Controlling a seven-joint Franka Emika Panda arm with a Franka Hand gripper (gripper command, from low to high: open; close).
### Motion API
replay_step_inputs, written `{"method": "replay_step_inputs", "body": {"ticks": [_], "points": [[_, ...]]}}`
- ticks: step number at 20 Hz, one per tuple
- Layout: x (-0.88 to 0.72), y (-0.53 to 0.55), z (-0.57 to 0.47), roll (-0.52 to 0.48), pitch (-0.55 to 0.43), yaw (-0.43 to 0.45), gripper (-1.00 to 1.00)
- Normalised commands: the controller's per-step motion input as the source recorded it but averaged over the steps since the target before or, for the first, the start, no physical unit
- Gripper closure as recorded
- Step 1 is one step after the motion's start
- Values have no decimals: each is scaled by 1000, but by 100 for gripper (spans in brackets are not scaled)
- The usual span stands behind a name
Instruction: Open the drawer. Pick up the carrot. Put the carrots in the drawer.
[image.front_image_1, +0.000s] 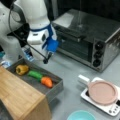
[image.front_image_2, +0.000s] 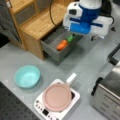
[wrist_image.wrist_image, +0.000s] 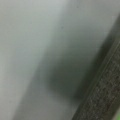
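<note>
No writing can be read on anything. The drawer stands pulled out from the bamboo-topped cabinet, and the carrot lies inside at its front end beside a yellow pepper. The gripper hangs above the grey counter just behind the drawer, holding nothing; its jaws are apart.

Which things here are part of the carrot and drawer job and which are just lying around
Job: drawer, pulled open; carrot lying in it; gripper above the drawer's far side.
Lying about: yellow pepper, toaster oven, pink pan, teal bowl.
</note>
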Motion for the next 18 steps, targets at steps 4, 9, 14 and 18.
{"method": "replay_step_inputs", "body": {"ticks": [4, 9, 14, 18], "points": [[67, 226, 140, 143, 169, -340, -100], [98, 187, 95, 183, 171, -298, -100], [145, 108, 35, 249, 183, -255, -100], [224, 52, 14, 288, 181, -288, -100]]}}
